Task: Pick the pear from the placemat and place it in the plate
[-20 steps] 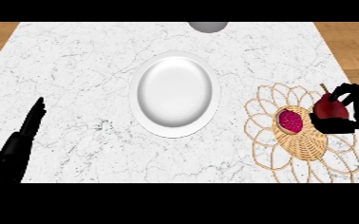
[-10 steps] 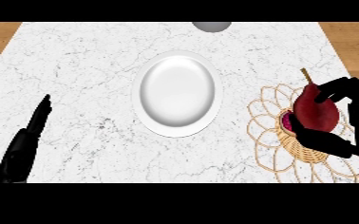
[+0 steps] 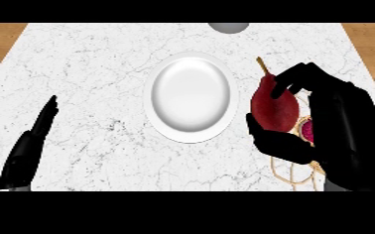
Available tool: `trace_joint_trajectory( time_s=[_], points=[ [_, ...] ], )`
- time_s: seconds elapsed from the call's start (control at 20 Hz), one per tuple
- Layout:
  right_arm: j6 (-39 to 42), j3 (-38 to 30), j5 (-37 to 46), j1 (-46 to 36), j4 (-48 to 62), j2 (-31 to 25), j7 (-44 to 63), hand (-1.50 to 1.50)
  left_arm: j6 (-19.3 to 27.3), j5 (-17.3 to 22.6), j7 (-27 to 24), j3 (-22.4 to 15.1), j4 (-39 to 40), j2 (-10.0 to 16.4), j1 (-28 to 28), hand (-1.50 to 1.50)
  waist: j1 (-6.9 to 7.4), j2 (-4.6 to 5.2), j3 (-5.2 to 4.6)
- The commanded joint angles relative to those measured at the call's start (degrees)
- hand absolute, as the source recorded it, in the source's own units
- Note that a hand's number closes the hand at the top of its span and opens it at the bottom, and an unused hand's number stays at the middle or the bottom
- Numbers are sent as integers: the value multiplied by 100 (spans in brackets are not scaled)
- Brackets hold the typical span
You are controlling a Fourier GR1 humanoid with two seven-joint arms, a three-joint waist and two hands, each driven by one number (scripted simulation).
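At right of frame, right robot hand point(image 3: 333, 121) grasping pear point(image 3: 275, 106), fingers and thumb curled round it. Pear seems clear of placemat point(image 3: 293, 172), just beside right rim of plate point(image 3: 192, 97), not yet over it. Pick looks done; left to do: carry over plate, set down, release. Left robot hand point(image 3: 33, 141) resting open, lower left of frame.

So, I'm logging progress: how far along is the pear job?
Done: the pear is off the placemat, lifted. In hand: the right hand curls round it, right of the plate. Left: setting it in the plate, which holds nothing yet. The left hand rests open, lower left.
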Motion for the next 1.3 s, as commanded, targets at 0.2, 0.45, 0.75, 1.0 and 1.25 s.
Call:
trace_joint_trajectory(
  time_s=[0.2, 0.45, 0.75, 1.0, 1.25],
  points=[
    [-4, 61, 176, -1880, 2062, 1577, 490, 150, 161, -303, 122, -165, 92, -168, -222, 0, 28, 19, 6],
    [-507, 152, 29, -2201, 3636, 1909, 364, 150, 38, -181, 305, -120, 9, -169, -384, 0, 81, 35, 8],
    [-1371, 322, -479, -2499, 5287, 1926, -172, 150, -46, -161, -22, -14, 132, -128, -107, 0, 101, 38, 8],
    [-2102, 354, -1571, -2802, 6197, 1930, -641, 150, -21, -184, 59, -57, 158, -232, -290, 0, 135, 50, 10],
    [-3102, 536, -2088, -3113, 7113, 1931, -29, -150, 21, -244, -48, 30, 414, -191, -409, 0, 164, 59, 7]
  ],
)
